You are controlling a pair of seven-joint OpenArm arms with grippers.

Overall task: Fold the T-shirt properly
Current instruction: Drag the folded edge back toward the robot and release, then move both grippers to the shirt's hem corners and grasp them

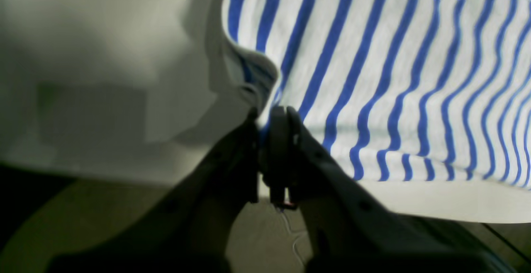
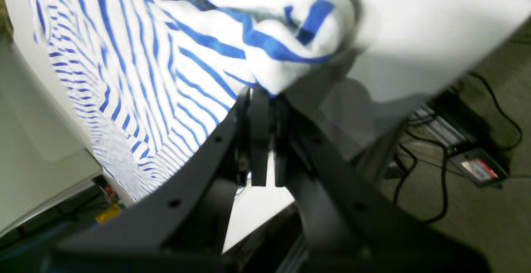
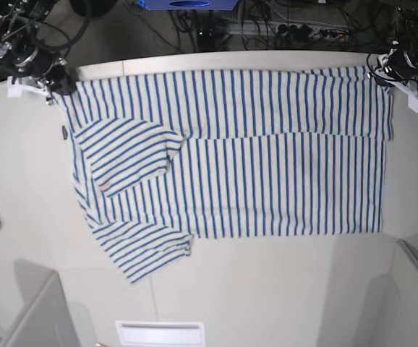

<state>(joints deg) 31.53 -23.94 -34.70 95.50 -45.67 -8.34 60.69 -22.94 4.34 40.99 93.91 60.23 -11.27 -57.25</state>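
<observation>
Two-gripper hold on the striped T-shirt (image 3: pixel 281 173).
Left gripper (image 3: pixel 381 81) and right gripper (image 3: pixel 66 88) grasp opposite ends; uneven pulling could skew the fold.

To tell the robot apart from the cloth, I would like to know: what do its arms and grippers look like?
In the base view, both arms show white parts with dark ones. The left gripper and right gripper have slim black fingers that widen towards the base.
</observation>
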